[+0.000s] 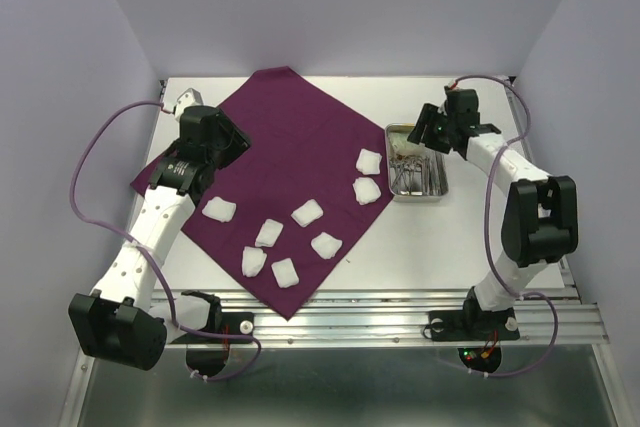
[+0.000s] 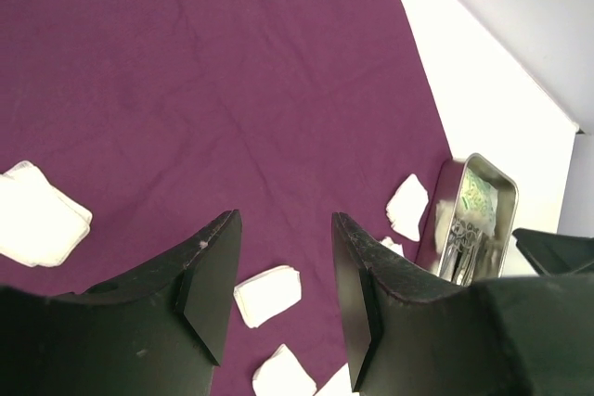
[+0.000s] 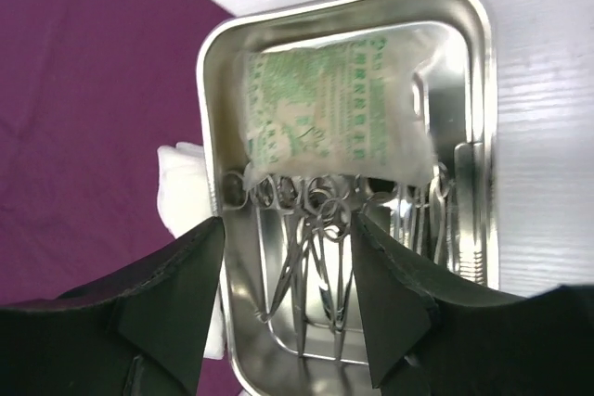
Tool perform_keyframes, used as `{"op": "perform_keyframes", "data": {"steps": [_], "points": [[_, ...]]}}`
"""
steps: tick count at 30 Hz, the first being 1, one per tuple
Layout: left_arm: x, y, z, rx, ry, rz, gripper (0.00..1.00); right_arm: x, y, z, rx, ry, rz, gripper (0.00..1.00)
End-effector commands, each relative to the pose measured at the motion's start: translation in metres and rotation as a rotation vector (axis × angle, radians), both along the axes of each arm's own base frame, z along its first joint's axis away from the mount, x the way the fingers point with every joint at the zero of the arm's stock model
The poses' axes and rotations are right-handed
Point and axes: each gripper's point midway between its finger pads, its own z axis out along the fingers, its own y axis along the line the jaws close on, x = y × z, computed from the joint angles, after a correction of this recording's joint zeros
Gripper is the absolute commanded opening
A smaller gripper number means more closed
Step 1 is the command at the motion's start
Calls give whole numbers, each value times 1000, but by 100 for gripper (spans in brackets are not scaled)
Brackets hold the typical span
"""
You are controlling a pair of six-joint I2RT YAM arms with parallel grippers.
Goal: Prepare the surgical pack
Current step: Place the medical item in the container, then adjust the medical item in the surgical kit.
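Note:
The surgical pack is a large maroon cloth point(image 1: 280, 147) spread flat as a diamond on the white table, with several white gauze pads point(image 1: 307, 212) scattered on its near half. My left gripper point(image 1: 238, 142) hovers over the cloth's left part. In the left wrist view it point(image 2: 283, 220) is open, with only cloth point(image 2: 232, 71) and a few gauze pads point(image 2: 267, 294) showing between the fingers. My right gripper point(image 3: 288, 224) is open above the steel tray point(image 3: 487, 90), which holds metal instruments point(image 3: 316, 248) and a green-printed packet point(image 3: 334, 108). Nothing is held.
The steel tray point(image 1: 443, 182) sits on the bare table just off the cloth's right corner, with two gauze pads point(image 1: 368, 161) beside it. Lilac walls close in the table at the back and sides. A metal rail point(image 1: 400, 312) runs along the near edge.

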Motion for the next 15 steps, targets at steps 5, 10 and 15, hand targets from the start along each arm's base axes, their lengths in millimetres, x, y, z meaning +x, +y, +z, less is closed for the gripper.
{"op": "perform_keyframes", "data": {"steps": [5, 10, 15], "points": [[-11, 24, 5, 94, -27, 57, 55, -41, 62, 49, -104, -148, 64, 61], [-16, 32, 0, 120, -19, 63, 55, -82, 97, 37, -178, -110, 148, 61], [-16, 33, -7, 127, 1, 58, 55, -101, 117, 8, -380, -46, 187, 57]]}}
